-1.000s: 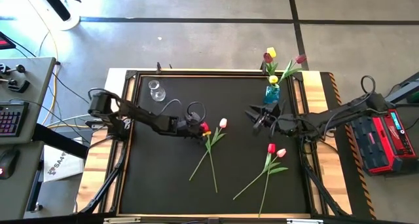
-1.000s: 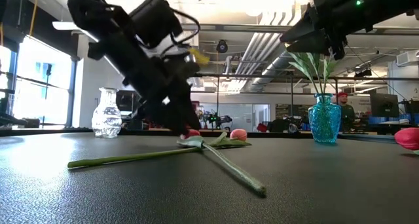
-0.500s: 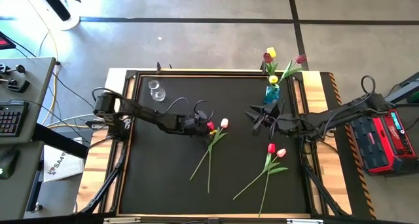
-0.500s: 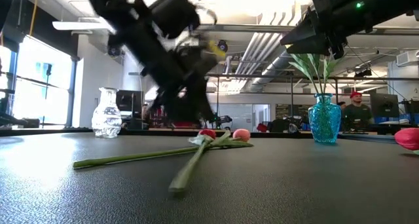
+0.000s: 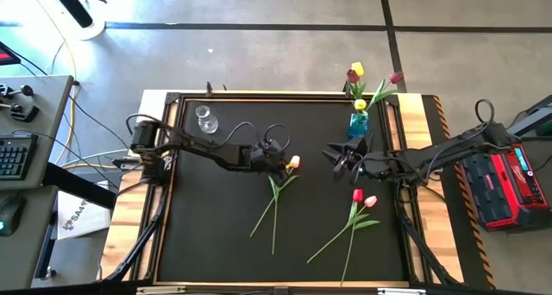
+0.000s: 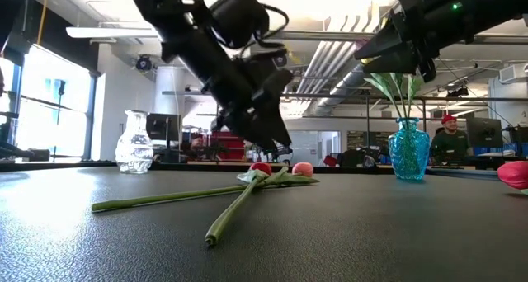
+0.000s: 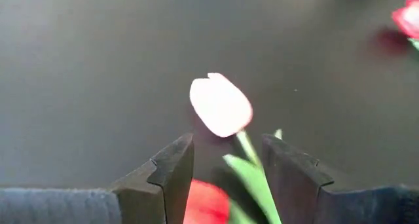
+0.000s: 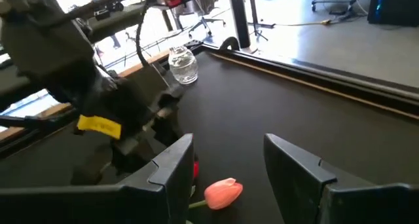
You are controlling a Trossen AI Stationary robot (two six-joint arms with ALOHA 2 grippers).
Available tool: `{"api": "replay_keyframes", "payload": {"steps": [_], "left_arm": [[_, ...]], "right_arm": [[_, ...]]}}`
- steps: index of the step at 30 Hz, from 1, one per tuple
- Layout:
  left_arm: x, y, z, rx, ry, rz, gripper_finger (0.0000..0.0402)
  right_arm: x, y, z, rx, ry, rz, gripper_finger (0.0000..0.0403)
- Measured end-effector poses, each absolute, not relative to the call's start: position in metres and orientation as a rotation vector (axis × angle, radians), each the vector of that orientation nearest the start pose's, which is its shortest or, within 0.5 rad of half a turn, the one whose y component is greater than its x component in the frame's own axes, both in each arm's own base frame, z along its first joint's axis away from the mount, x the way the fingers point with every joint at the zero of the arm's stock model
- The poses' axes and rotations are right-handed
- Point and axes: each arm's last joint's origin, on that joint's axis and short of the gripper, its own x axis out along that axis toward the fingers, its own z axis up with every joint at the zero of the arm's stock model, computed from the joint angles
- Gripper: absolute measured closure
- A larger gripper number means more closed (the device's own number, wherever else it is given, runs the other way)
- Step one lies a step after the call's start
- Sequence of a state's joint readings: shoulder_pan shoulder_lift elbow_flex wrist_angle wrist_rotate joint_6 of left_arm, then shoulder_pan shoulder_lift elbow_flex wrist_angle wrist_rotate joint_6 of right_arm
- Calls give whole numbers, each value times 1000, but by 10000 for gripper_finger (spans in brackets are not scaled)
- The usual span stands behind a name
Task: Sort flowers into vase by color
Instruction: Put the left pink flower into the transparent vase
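Observation:
Two tulips lie crossed on the black mat (image 5: 216, 217): one with a red head (image 6: 261, 167), one with a pink head (image 5: 294, 162). My left gripper (image 5: 281, 161) hovers open just above them. In its wrist view the red head (image 7: 206, 204) and the pink tulip's stem show between the fingers, with the pink head (image 7: 220, 105) beyond; nothing is touched. My right gripper (image 5: 338, 157) hangs open over the mat, just on the near side of the blue vase (image 5: 358, 122), which holds yellow and maroon flowers. A clear glass vase (image 5: 205, 120) stands at the far left.
Another red tulip (image 5: 357, 194) and pink tulip (image 5: 371, 201) lie at the near right, stems toward the near edge. A raised frame (image 5: 172, 157) rims the mat. Bare mat lies at the near left. A person sits in the room beyond the blue vase (image 6: 409, 150).
My left gripper has moved toward the table's right edge and risen a little, rolling its wrist, from over the red head toward the pink one. The red tulip has turned about: its stem's free end has swung toward the table's left while its head stayed at the crossing.

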State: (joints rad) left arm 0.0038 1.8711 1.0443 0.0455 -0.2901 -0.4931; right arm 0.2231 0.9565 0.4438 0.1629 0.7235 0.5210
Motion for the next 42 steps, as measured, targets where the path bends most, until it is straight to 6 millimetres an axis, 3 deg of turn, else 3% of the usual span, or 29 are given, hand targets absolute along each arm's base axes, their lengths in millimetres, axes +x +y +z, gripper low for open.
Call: {"api": "replay_keyframes", "payload": {"steps": [7, 18, 27, 32, 42], "left_arm": [[389, 12, 119, -358, 714, 330, 236], [402, 21, 105, -337, 737, 342, 242], [400, 20, 108, -275, 753, 318, 344], [399, 19, 138, -254, 674, 271, 395], [377, 0, 243, -144, 379, 170, 396]], "right_arm": [[193, 32, 220, 339, 189, -527, 231], [192, 33, 219, 327, 199, -525, 231], [192, 33, 218, 321, 207, -528, 231], [191, 33, 217, 312, 221, -531, 231], [190, 32, 215, 299, 240, -542, 231]]}}
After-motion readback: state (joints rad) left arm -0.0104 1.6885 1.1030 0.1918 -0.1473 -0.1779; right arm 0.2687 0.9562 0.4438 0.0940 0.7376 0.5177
